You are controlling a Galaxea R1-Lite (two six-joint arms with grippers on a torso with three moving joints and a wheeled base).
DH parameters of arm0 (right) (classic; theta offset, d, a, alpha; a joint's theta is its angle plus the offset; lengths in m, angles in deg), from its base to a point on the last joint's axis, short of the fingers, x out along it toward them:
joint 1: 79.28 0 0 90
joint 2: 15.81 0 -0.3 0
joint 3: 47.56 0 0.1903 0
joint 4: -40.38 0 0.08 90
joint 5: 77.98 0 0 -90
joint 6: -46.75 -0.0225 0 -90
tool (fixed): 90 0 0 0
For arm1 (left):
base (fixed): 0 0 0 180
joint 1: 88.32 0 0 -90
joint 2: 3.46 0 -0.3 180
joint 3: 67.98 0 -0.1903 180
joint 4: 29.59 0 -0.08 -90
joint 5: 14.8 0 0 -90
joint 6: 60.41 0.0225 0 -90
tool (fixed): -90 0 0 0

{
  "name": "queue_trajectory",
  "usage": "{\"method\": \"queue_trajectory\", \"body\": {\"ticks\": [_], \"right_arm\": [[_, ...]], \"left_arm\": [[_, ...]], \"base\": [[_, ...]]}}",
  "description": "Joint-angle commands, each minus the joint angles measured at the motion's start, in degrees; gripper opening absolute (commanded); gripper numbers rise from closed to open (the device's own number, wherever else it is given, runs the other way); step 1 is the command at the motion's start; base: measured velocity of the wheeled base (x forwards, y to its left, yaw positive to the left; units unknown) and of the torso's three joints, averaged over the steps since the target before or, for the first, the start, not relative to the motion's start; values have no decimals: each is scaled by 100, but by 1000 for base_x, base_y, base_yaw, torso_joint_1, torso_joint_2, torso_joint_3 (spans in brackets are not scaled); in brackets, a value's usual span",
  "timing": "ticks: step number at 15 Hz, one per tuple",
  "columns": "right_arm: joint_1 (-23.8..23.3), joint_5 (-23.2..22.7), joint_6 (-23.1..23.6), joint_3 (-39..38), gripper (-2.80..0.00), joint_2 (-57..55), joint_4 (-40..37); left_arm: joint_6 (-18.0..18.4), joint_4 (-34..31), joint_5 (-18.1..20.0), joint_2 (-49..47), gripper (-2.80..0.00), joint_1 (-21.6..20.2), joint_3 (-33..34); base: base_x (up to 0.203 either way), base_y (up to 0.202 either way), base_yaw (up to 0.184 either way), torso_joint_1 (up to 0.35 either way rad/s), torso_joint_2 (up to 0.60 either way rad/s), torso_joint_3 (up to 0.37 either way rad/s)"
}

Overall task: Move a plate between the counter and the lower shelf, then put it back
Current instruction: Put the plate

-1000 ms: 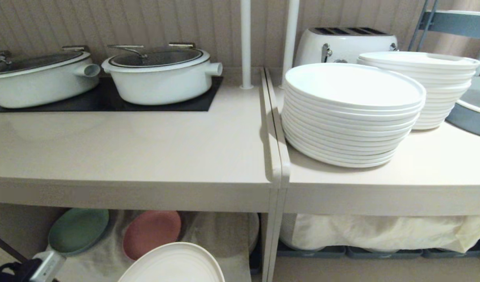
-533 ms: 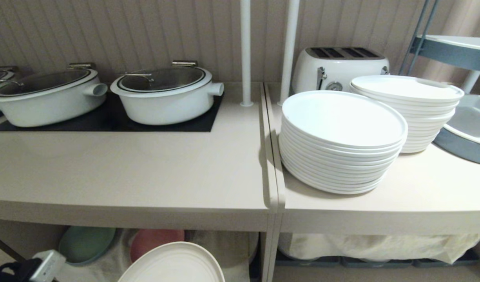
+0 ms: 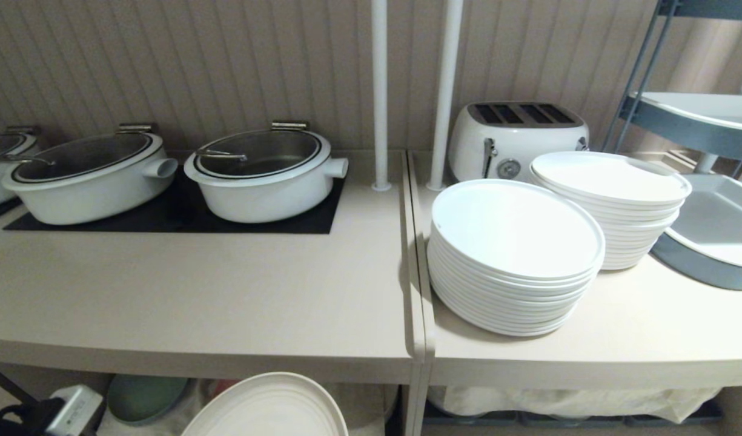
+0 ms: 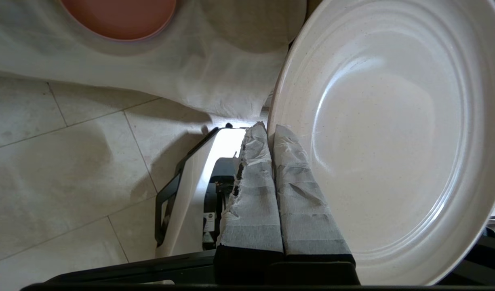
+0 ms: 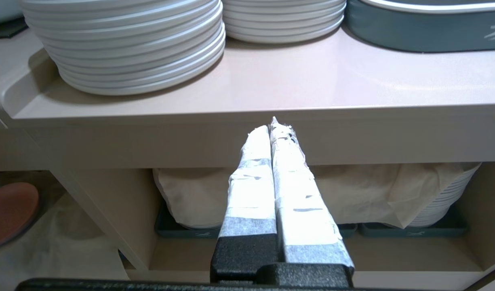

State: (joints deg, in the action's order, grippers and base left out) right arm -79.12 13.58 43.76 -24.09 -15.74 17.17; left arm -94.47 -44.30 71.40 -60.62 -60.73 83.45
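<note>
My left gripper (image 4: 270, 129) is shut on the rim of the cream plate (image 4: 392, 141), one taped finger on each face of the rim. In the head view the plate (image 3: 268, 409) hangs at the bottom edge, in front of and just below the counter's (image 3: 195, 290) front edge. Part of my left arm (image 3: 68, 412) shows at the bottom left. The lower shelf (image 5: 69, 242), with its white cloth (image 4: 190, 68) and a pink plate (image 4: 118, 16), lies beyond the held plate. My right gripper (image 5: 272, 127) is shut and empty, level with the front edge of the narrower top.
Two white pots with glass lids (image 3: 261, 175) (image 3: 89, 178) stand on the black hob (image 3: 183, 215). On the narrower top are two stacks of white dinner plates (image 3: 516, 254) (image 3: 613, 200), a toaster (image 3: 516, 136) and a grey-blue tray (image 3: 710, 236). Two white poles (image 3: 380, 91) rise at the seam.
The camera has risen: counter, pots and plate stacks sit lower in the picture, and the shelf underneath has mostly slid out of sight. The held plate keeps its place in the picture.
</note>
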Motion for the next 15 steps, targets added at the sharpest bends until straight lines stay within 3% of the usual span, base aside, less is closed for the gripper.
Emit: {"method": "queue_trajectory", "body": {"ticks": [1, 15], "right_arm": [[2, 2, 1, -1, -280, -7, 2], [2, 2, 10, -1, -280, -7, 2]], "left_arm": [[-21, 10, -6, -14, -280, 1, 2], [-21, 13, -6, -14, -280, 1, -16]], "base": [[0, 0, 0, 203, -404, -213], [0, 0, 0, 164, -329, -172]]}}
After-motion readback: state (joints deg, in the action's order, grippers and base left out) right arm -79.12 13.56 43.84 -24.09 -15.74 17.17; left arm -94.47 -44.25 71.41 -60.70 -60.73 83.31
